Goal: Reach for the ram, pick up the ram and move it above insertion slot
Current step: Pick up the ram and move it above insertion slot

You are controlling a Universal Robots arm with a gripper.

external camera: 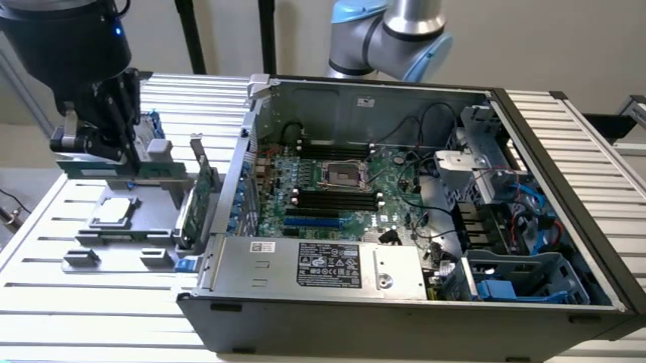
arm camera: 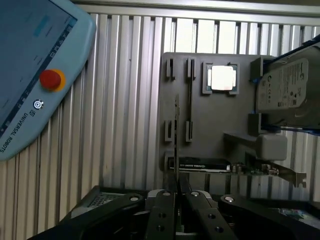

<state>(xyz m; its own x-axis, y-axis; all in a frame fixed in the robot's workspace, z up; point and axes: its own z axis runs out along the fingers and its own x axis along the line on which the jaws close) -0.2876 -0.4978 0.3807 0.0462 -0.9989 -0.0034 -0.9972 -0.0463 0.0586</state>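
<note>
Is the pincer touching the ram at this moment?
Touching. The wrist view shows the pincer closed against both sides of the thin ram, with no gap.

You have a grey parts tray [arm camera: 215, 125] on the slatted table [arm camera: 125, 100]. On that tray sit 1 silver processor [arm camera: 222, 78], 1 hard drive [arm camera: 290, 85] and 1 expansion card [arm camera: 205, 164]. The open computer case [external camera: 404, 318] stands just beside the tray, and a teach pendant [arm camera: 30, 75] lies apart from it.

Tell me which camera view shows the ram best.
The exterior view: the ram shows its long green side there, running lengthwise under the arm's head. The wrist view shows it edge-on, a thin dark strip clamped in the gripper.
</note>
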